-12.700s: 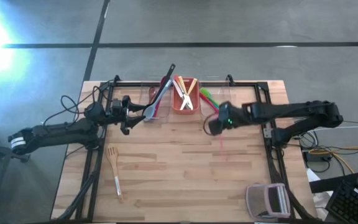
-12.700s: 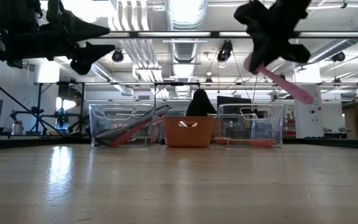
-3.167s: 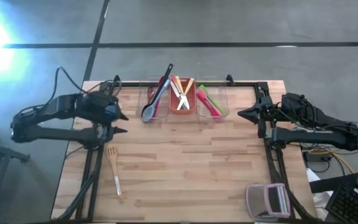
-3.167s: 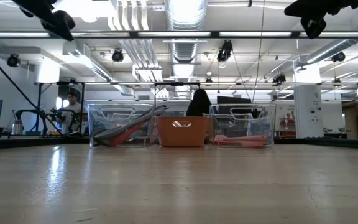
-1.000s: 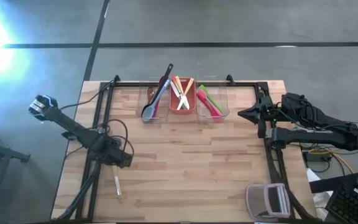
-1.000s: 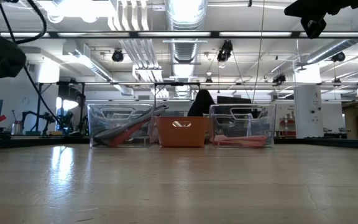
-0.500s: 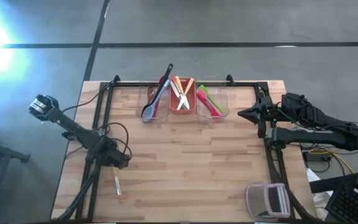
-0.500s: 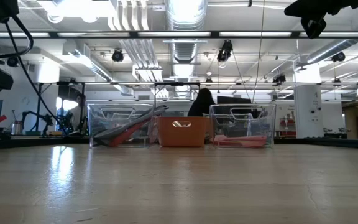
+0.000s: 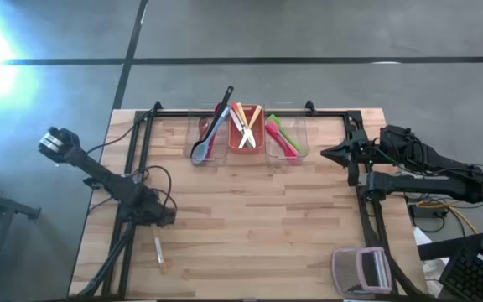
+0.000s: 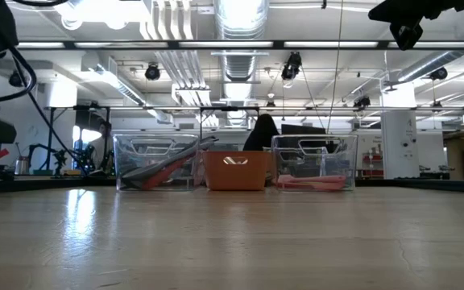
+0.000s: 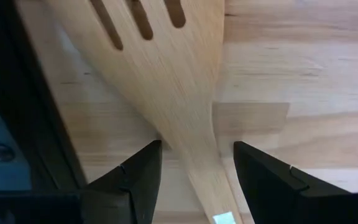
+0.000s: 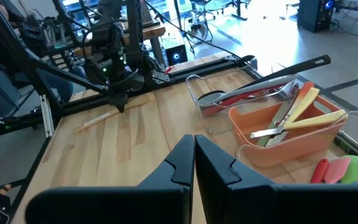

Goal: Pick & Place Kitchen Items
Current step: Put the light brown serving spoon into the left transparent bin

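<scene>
A pale wooden slotted spatula [image 11: 166,74] lies flat on the table near its left edge, and its handle [image 9: 158,249] sticks out toward the near edge. My left gripper [image 11: 196,152] points down over it, open, with one finger on each side of the spatula's narrow neck and a small gap at both. It also shows from across the table as my left gripper [image 12: 118,102], low over the spatula [image 12: 104,117]. My right gripper [image 12: 194,155] hangs shut and high at the table's right side, holding nothing.
Three bins stand in a row at the far edge. A clear bin [image 9: 208,138] holds grey, black and red utensils. An orange-red bin [image 9: 247,132] holds knives with pale handles. Another clear bin [image 9: 287,141] holds pink and green spatulas. A grey-and-pink gadget [image 9: 360,270] sits near right.
My left gripper has sunk toward the wooden spatula and turned a lot, its fingers still apart. The spatula has stayed where it lay.
</scene>
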